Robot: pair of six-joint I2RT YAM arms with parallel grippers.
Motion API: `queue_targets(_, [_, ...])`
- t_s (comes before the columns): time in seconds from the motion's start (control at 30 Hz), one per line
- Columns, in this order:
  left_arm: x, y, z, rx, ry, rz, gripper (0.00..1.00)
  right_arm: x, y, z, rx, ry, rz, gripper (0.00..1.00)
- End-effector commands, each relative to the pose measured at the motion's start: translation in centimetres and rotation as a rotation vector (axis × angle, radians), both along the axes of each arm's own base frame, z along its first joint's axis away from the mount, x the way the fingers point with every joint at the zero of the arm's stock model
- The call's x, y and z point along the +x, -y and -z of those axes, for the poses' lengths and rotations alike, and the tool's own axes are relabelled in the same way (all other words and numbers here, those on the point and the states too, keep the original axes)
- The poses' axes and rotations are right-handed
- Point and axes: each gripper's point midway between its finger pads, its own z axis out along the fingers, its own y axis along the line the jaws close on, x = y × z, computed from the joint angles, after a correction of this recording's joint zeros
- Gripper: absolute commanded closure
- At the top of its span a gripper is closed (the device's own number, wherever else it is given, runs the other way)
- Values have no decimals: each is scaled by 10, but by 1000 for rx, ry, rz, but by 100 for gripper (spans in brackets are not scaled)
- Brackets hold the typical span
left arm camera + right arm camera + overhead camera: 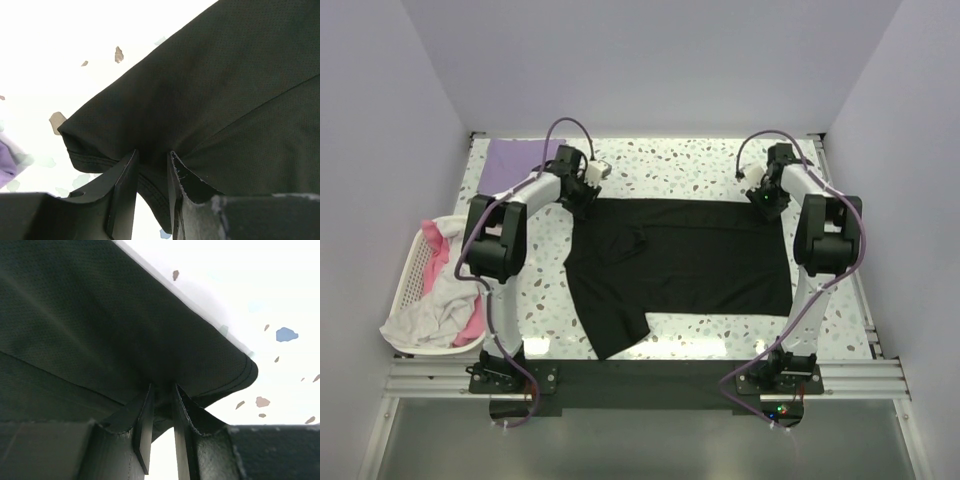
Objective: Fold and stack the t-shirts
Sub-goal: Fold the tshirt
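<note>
A large black t-shirt (690, 260) lies spread across the middle of the table, one sleeve folded in and another pointing toward the near edge. My left gripper (582, 195) is at its far left corner and my right gripper (765, 200) at its far right corner. In the left wrist view my left gripper (152, 155) is shut on the hemmed edge of the black t-shirt (210, 90). In the right wrist view my right gripper (163, 389) pinches the corner of the black t-shirt (90, 315), held slightly off the table. A lavender t-shirt (515, 160) lies flat at the back left.
A white lattice basket (408, 280) with white and pink cloth hangs off the table's left edge. The speckled tabletop (680, 170) has a raised rim at the back and sides. Purple walls close in on both sides.
</note>
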Motion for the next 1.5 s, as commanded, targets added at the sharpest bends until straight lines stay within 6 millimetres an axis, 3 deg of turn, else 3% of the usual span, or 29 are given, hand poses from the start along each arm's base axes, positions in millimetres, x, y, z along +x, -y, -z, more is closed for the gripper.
queue_targets(0.0, [-12, -19, 27, 94, -75, -22, 67, 1, 14, 19, -62, -23, 16, 75])
queue_targets(0.27, [27, -5, 32, 45, -58, -35, 67, 46, 15, 27, -69, 35, 56, 74])
queue_targets(0.37, [44, 7, 17, 3, -7, 30, 64, 59, 13, 13, -56, 71, 55, 73])
queue_targets(0.43, [55, 15, -7, -30, 43, 70, 62, 60, 10, -3, -36, 81, 40, 70])
queue_targets(0.47, [57, 19, -19, -47, 64, 88, 59, 61, 8, -23, -28, 112, 31, 65])
queue_targets(0.5, [61, 22, -46, -67, 119, 109, 58, 53, 5, -35, -9, 102, 20, 61])
queue_targets(0.53, [58, 29, -61, -106, 137, 136, 57, 50, 5, -49, -11, 116, 9, 57])
queue_targets(0.57, [55, 34, -77, -132, 159, 157, 53, 47, -4, -79, 35, 170, -18, 49])
queue_targets(0.6, [48, 36, -105, -156, 205, 185, 52, 31, -10, -86, 58, 139, -37, 46])
queue_targets(0.67, [29, 45, -129, -210, 218, 238, 48, 15, -21, -111, 104, 150, -105, 32])
queue_targets(0.7, [14, 45, -146, -222, 239, 266, 48, -7, -25, -128, 116, 139, -128, 29])
queue_targets(0.77, [-11, 47, -154, -244, 223, 309, 46, -28, -30, -143, 128, 136, -200, 27])
queue_targets(0.8, [-30, 44, -159, -239, 226, 330, 46, -54, -32, -149, 132, 106, -224, 27])
queue_targets(0.87, [-53, 41, -157, -235, 208, 346, 46, -78, -32, -148, 115, 73, -301, 28])
queue_targets(0.9, [-72, 37, -153, -230, 197, 359, 46, -100, -31, -135, 108, 13, -319, 30])
queue_targets(0.93, [-83, 36, -151, -228, 187, 368, 46, -112, -29, -140, 87, 21, -361, 32])
queue_targets(0.97, [-94, 34, -157, -223, 206, 376, 46, -122, -27, -136, 71, 7, -373, 36])
queue_targets(1.0, [-109, 33, -141, -217, 166, 389, 46, -140, -24, -119, 62, -47, -383, 37])
queue_targets(1.03, [-118, 32, -137, -211, 157, 393, 46, -149, -22, -121, 41, -36, -409, 39])
queue_targets(1.07, [-125, 32, -134, -205, 154, 403, 46, -157, -21, -114, 35, -51, -418, 42])
queue_targets(1.1, [-138, 34, -128, -189, 148, 419, 46, -172, -20, -95, 34, -93, -429, 44])
queue_targets(1.13, [-143, 35, -127, -181, 149, 427, 46, -179, -14, -93, -9, -86, -452, 46])
queue_targets(1.2, [-159, 38, -125, -171, 165, 451, 46, -192, -7, -67, -54, -92, -455, 46])
queue_targets(1.37, [-181, 40, -109, -161, 153, 474, 45, -196, 0, -43, -108, -66, -441, 48])
queue_targets(1.47, [-184, 40, -98, -164, 130, 465, 45, -188, 0, -33, -109, -44, -422, 48])
